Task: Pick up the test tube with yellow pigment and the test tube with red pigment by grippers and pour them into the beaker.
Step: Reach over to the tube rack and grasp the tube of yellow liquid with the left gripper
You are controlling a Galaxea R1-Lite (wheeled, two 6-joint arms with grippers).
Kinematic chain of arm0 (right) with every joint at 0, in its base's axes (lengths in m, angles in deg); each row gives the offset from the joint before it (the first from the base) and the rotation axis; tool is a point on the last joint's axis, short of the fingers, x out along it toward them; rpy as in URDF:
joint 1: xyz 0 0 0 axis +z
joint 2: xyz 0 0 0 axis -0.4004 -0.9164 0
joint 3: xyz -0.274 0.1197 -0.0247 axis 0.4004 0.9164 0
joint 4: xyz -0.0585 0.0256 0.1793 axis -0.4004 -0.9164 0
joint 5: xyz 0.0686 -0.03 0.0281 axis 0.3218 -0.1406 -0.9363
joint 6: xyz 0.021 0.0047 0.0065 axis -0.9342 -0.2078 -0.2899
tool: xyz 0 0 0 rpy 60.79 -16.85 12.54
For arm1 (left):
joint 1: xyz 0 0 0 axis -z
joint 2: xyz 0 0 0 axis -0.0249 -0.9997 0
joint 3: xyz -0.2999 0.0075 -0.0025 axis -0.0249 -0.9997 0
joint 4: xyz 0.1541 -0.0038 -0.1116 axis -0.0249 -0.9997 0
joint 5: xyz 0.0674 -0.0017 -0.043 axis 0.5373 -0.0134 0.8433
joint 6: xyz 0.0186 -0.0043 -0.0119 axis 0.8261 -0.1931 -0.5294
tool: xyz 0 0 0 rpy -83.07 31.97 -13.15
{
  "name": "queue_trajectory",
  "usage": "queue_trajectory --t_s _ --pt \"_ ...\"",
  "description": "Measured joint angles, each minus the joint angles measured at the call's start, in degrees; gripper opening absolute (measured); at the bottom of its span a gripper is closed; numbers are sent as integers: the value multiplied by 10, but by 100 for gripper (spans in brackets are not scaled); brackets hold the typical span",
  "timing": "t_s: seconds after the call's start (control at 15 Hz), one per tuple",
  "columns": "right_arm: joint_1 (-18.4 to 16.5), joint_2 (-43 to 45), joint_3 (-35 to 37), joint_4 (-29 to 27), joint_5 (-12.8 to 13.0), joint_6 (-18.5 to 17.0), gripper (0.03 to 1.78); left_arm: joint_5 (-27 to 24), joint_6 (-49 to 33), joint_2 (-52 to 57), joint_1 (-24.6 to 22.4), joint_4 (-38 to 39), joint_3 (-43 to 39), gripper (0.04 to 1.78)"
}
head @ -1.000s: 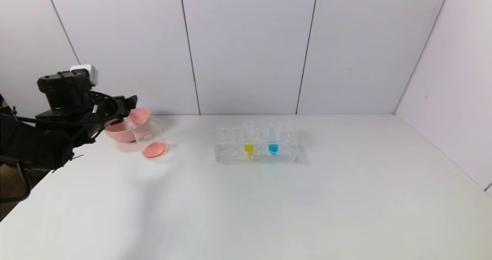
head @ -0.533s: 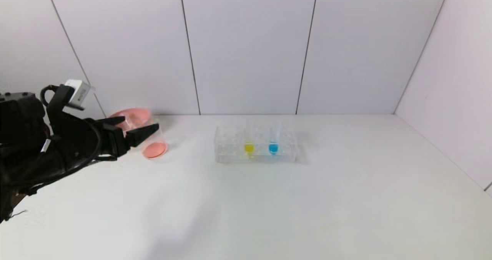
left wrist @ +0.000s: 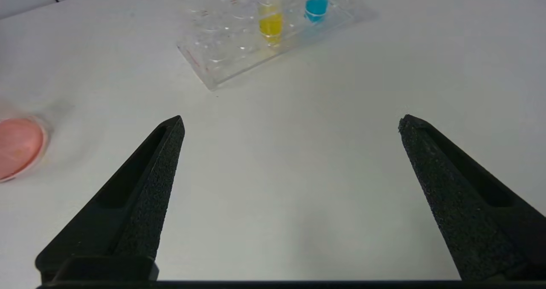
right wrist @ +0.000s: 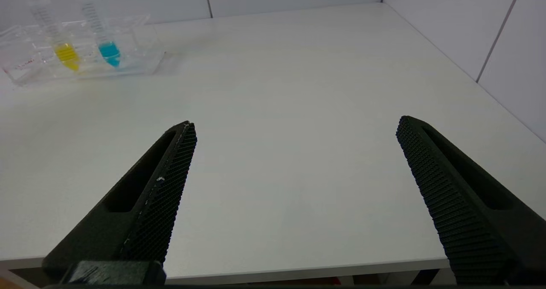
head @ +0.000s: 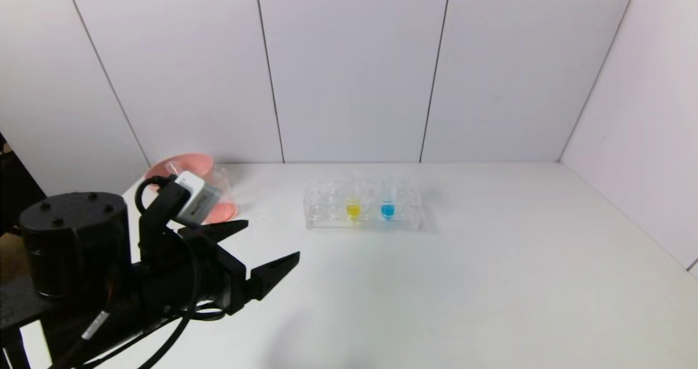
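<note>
The test tube with yellow pigment stands upright in the clear rack at mid table; it also shows in the left wrist view and the right wrist view. No tube with red pigment shows. The beaker stands at the far left, holding pink-red liquid, partly hidden by my left gripper's white box. My left gripper is open and empty, in front of the beaker, pointing toward the rack. My right gripper is open and empty near the table's front edge.
A tube with blue liquid stands in the rack next to the yellow one. A pink bowl sits behind the beaker by the wall. Walls close the back and right side.
My left gripper has moved from the bowl and beaker at the far left toward the front and right, and has turned toward the rack. It stays open and empty.
</note>
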Motion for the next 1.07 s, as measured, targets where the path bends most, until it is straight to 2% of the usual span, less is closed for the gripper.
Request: queue_trajectory --t_s 0.13,0.27,0.47,0.6,0.73,1.07 --pt "0 0 0 0 0 0 171 111 -37 -39 77 16 24 175" --pt "0 0 0 0 0 0 171 214 -49 -97 127 52 61 175" --pt "0 0 0 0 0 0 171 342 -50 -202 162 114 144 175" --pt "0 0 0 0 0 0 171 409 -50 -270 170 134 205 175" --pt "0 0 0 0 0 0 171 443 -50 -325 174 142 250 175" --pt "0 0 0 0 0 0 171 448 -30 -407 170 141 329 175"
